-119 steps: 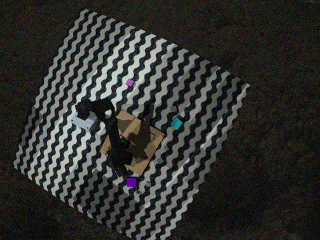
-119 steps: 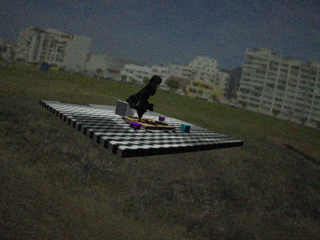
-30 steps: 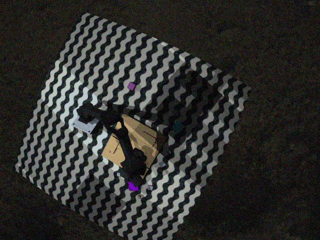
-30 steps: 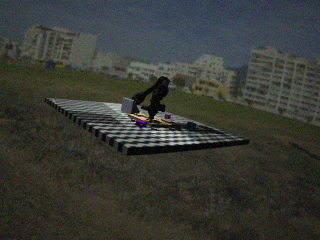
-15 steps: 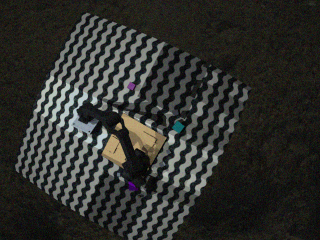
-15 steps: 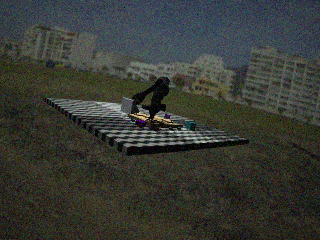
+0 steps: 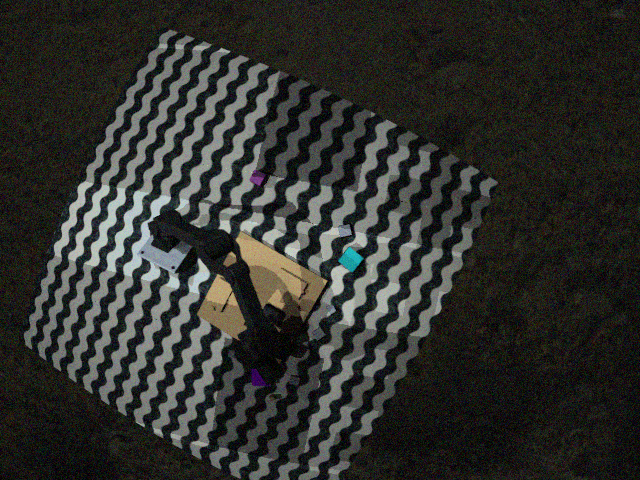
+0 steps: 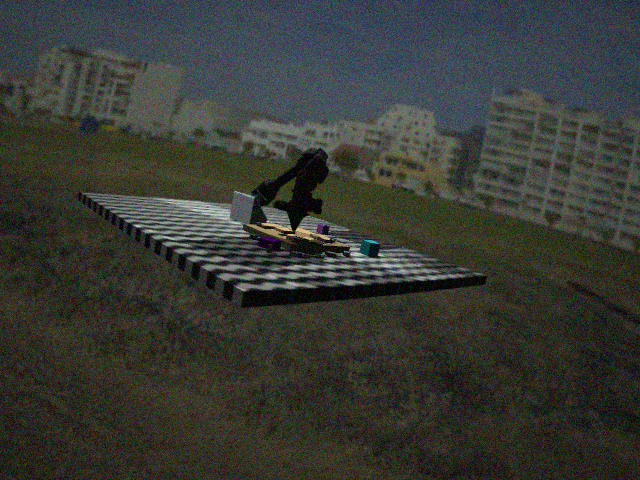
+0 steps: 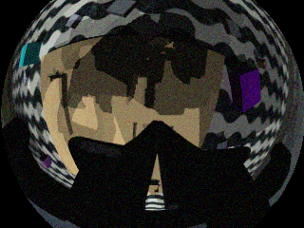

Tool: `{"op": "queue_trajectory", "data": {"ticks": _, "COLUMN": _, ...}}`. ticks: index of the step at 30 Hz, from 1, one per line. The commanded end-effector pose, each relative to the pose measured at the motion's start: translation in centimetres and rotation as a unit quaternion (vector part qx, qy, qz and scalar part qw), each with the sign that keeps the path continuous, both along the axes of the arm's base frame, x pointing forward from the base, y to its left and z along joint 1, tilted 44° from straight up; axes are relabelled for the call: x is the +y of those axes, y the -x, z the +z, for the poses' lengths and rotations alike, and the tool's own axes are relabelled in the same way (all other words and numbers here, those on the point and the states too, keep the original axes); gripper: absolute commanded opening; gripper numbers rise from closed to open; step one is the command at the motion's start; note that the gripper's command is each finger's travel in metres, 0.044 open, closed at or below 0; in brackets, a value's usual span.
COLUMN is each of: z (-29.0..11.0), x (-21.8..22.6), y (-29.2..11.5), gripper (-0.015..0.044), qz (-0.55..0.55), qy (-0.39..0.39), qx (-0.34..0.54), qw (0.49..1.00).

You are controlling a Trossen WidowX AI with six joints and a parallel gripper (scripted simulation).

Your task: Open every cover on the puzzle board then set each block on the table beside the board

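Look at the gripper low in the middle of the wrist view: your two dark fingers are squeezed all the way together, with only a thin slit between them, and they hold nothing. Past the tips you can see the tan puzzle board, with the arm's big dark shadow lying across it.

From the top view, the gripper hangs over the lower corner of the board, near the middle of the frame. The black arm runs up and left across the board to its pale base plate.

Now find the blocks. A dark purple block sits on the wavy black-and-white table, just below the gripper and close to the board's lower corner. A teal block sits on the table to the right of the board, apart from it. A smaller purple block sits on the table well above the board.

Small grey flat pieces lie on the table around the right side of the board. You cannot tell from these pictures if they are covers.

In the side view, the arm bends down onto the board, with the teal block to its right.
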State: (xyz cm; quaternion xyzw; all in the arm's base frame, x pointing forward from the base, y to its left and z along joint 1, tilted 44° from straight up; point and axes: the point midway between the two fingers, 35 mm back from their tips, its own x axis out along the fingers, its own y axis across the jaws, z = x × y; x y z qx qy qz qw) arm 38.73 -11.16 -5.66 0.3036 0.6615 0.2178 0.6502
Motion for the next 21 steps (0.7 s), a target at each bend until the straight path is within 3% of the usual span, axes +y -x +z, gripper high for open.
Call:
{"op": "queue_trajectory", "data": {"ticks": 1, "z": 0.4, "x": -0.4, "y": -0.2, "gripper": 0.0, "qz": 0.003, "qy": 0.003, "qx": -0.003, "qw": 1.0}}
{"op": "queue_trajectory", "data": {"ticks": 14, "z": 1.3, "x": -1.2, "y": 0.0, "gripper": 0.0, "qz": 0.004, "qy": 0.001, "qx": -0.004, "qw": 1.0}}
{"op": "queue_trajectory", "data": {"ticks": 21, "z": 1.9, "x": -1.6, "y": 3.1, "gripper": 0.0, "qz": 0.175, "qy": 0.009, "qx": -0.164, "qw": 0.971}}
